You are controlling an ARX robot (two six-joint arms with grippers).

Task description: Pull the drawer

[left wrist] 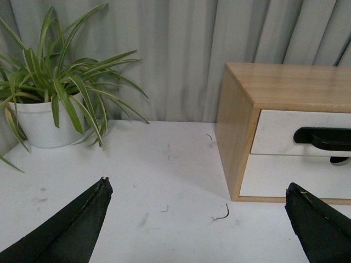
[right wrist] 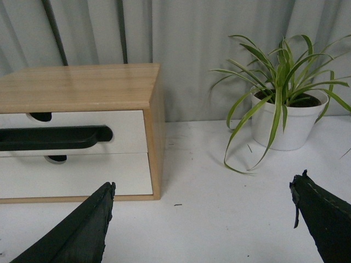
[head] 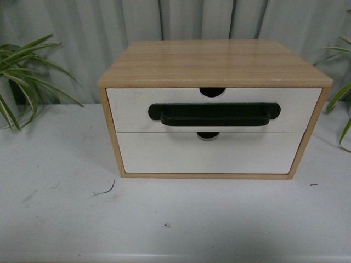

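Drawer (head: 129,109) – the upper of two white fronts – sat in a light wood cabinet (head: 214,63) standing on the white surface (head: 175,224), and its face lay level with the front below it. A long black bar handle (head: 214,114) ran across the middle of its face, and a half-round notch (head: 212,92) was cut into its top edge. The lower front (head: 208,156) was plain white with no handle, only a small notch of its own under the bar.

The left claw (left wrist: 197,186) was spread wide with nothing between its dark fingers (left wrist: 77,224). It hung above the bare surface off the cabinet's left front corner, well apart from the handle. The right claw (right wrist: 204,182) was spread just as wide and gripped nothing either, its fingers (right wrist: 82,230) above the surface off the cabinet's right front corner.

A spider plant (left wrist: 55,93) in a white pot (left wrist: 46,126) stood on the surface to the cabinet's left, and a second one (right wrist: 279,76) in a like pot (right wrist: 285,129) stood to its right – both clear of the cabinet. A grey pleated curtain (head: 181,19) hung behind everything. A small curled dark strand (head: 107,190) lay on the surface near the cabinet's left front corner.
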